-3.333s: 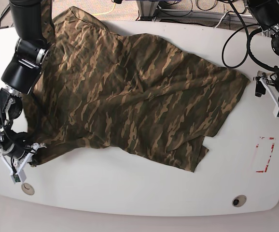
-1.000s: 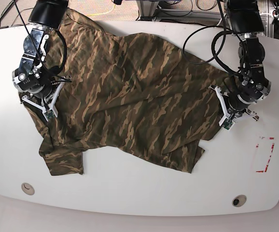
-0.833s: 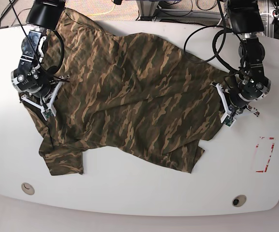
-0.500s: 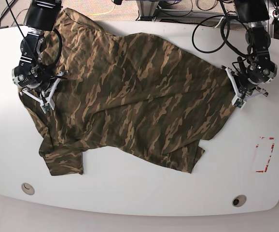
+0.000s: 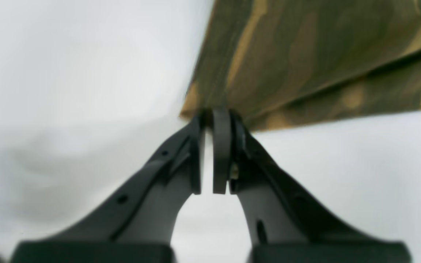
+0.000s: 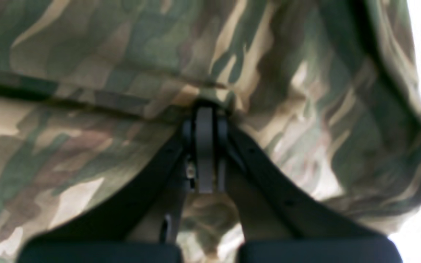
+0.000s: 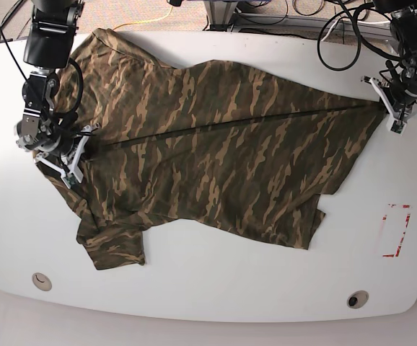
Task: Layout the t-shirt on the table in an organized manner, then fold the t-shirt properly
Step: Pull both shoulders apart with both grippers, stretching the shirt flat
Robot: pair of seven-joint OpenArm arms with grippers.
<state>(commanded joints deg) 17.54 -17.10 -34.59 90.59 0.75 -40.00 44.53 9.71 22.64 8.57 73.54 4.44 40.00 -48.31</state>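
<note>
Spreading is the step in hand, not folding: I have the soft camouflage-print cloth t-shirt (image 7: 216,155) pinched at two opposite edges and drawn out across the wide, smooth white bench (image 7: 208,288), with a straight dark crease running through the cloth between my two grips. My left end effector (image 5: 214,120) is closed down on a corner of the fabric, the dark fingers nearly meeting with only the thin cloth edge between them; in the base view it sits at the far right rim of the shirt (image 7: 394,108). My right end effector (image 6: 205,113) is likewise clamped tight on a bunched fold, surrounded by cloth on all sides, and in the base view it grips the shirt's opposite side (image 7: 68,148). The shirt lies mostly flat but skewed on the bench, its lower hem uneven, one short sleeve crumpled toward the near left and a flap hanging out at the lower right; the red-outlined tape rectangle (image 7: 396,231) lies well apart from it. The weave looks thin and limp, matte, quick to wrinkle and to follow any pull. I judge the next move calls for lowering both held edges evenly so the tension line relaxes flat, then letting go and regrasping the rumpled sleeve and hem to square the outline before any fold.
</note>
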